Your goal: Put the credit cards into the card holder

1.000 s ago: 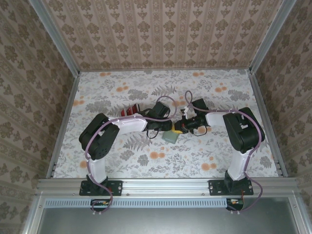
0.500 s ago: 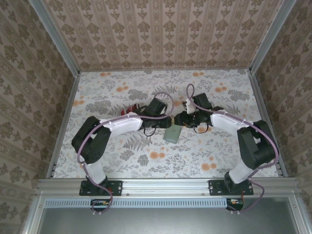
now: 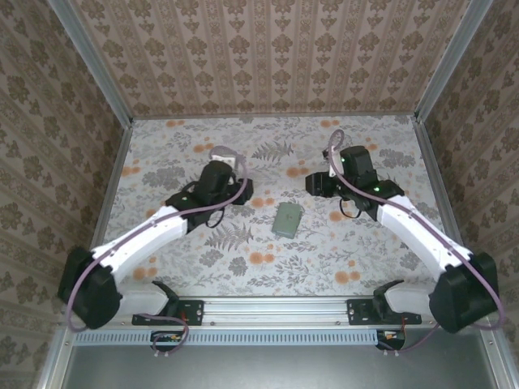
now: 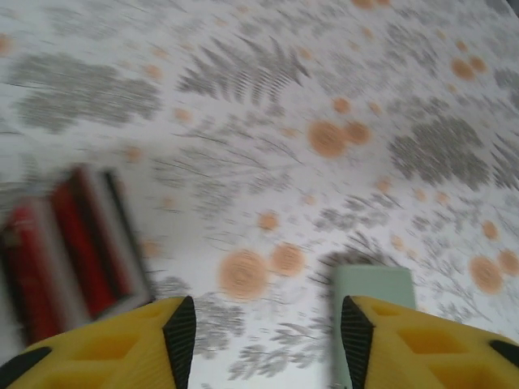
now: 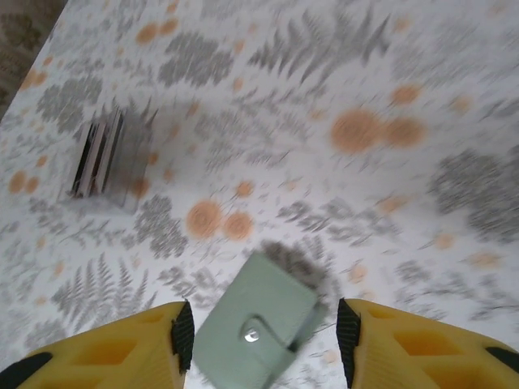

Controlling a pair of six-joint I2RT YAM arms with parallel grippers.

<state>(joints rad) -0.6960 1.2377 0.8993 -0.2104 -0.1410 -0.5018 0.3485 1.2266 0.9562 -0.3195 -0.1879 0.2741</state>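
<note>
Top external: one card holder point(image 3: 288, 220)

The closed card holder point(image 3: 287, 220) lies flat on the surface point(image 3: 365, 251) with bare room all round and open air above. The left tool point(image 4: 263, 324) and right tool point(image 5: 259, 324) hang to either side, jaws apart, clear of it. A striped block point(image 4: 69, 247) stands to its left across a bare gap. Papered walls point(image 3: 268, 57) fence three sides
</note>
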